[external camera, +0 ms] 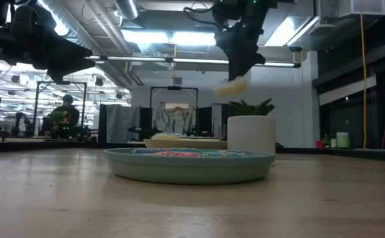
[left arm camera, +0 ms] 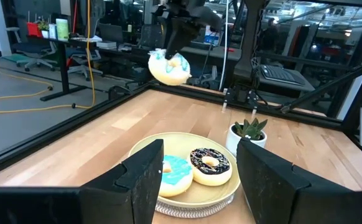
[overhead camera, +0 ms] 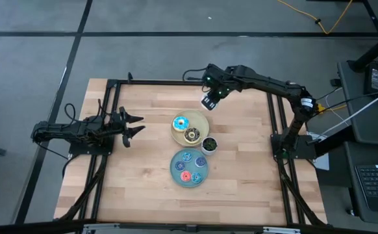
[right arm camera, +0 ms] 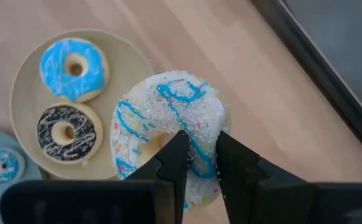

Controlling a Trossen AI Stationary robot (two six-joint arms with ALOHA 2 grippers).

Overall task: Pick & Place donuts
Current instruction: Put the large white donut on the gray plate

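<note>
My right gripper (overhead camera: pixel 208 101) is in the air over the far middle of the table, beyond the cream plate (overhead camera: pixel 201 121), shut on the white-iced donut (right arm camera: pixel 168 112) with blue drizzle. The light-blue-iced donut (overhead camera: pixel 180 123) and the dark brown donut (overhead camera: pixel 191 134) lie flat on the cream plate. Several tiny donuts (overhead camera: pixel 188 166), blue and one pink, lie on the blue plate (overhead camera: pixel 174 168) nearer to me. My left gripper (overhead camera: pixel 134 127) waits open at the table's left, pointing toward the plates. My right gripper pinches the white-iced donut's ring (right arm camera: pixel 201 152): one finger (right arm camera: pixel 171 162) stands at the hole and the other (right arm camera: pixel 234 162) at the outer rim. It comes from above, pointing down. The donut hangs tilted below the fingers (external camera: pixel 231 87), lifted clear of the table.
A small white pot with a green plant (overhead camera: pixel 209 143) stands to the right of the plates, between them. A black frame (overhead camera: pixel 176 82) runs around the wooden table. Bare wood lies to the left and right of the plates. People and desks show in the room behind.
</note>
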